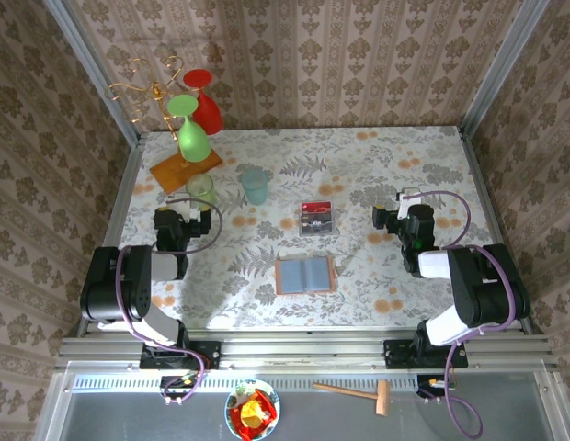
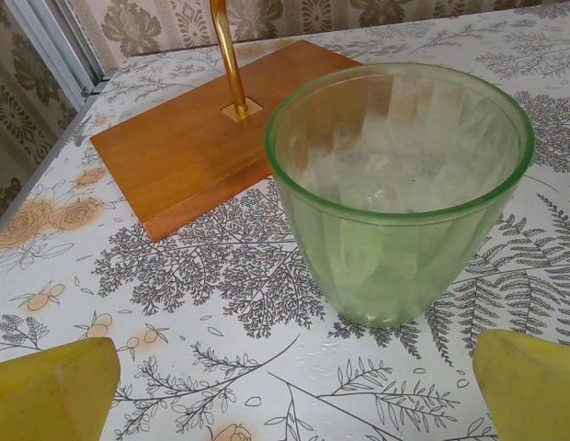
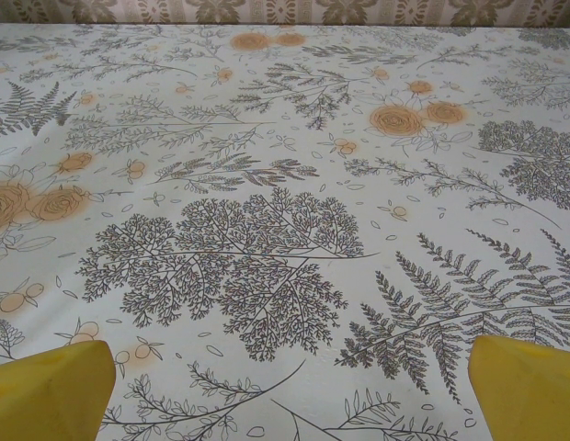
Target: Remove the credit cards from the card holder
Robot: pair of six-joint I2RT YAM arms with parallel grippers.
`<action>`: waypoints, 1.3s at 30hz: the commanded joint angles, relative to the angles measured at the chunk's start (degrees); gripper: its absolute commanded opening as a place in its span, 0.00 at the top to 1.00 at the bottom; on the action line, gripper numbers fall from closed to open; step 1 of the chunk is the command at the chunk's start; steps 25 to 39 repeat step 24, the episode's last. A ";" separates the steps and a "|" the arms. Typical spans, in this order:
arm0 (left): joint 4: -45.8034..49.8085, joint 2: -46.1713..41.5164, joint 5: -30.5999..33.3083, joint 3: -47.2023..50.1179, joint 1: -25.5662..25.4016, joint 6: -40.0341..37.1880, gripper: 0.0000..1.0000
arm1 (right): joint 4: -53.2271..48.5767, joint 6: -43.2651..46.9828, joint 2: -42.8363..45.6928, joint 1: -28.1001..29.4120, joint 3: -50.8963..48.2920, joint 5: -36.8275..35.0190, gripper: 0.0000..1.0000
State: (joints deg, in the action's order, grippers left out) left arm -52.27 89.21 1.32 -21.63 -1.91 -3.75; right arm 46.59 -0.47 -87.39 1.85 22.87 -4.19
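The card holder [image 1: 305,275] lies open and flat on the table's near middle, grey-blue pockets up with a salmon edge. The credit cards [image 1: 315,218] lie as a dark stack with a red band, a little beyond it. My left gripper [image 1: 177,219] rests at the left of the table, open, far from both. In the left wrist view its yellow fingers [image 2: 55,390] stand wide apart with a green glass tumbler just ahead of them. My right gripper [image 1: 412,213] rests at the right, also open, its yellow fingers [image 3: 46,390] spread over bare cloth.
A green glass tumbler [image 2: 395,184] stands just ahead of the left gripper. Beside it are a blue-green tumbler [image 1: 256,186] and a rack with an orange base [image 1: 186,171] carrying green and red wine glasses. Patterned walls close in the table.
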 commanded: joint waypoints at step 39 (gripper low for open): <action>-0.72 -0.19 0.35 -0.47 -0.21 -1.17 0.00 | 3.01 -0.94 -0.15 -0.37 0.08 0.17 0.00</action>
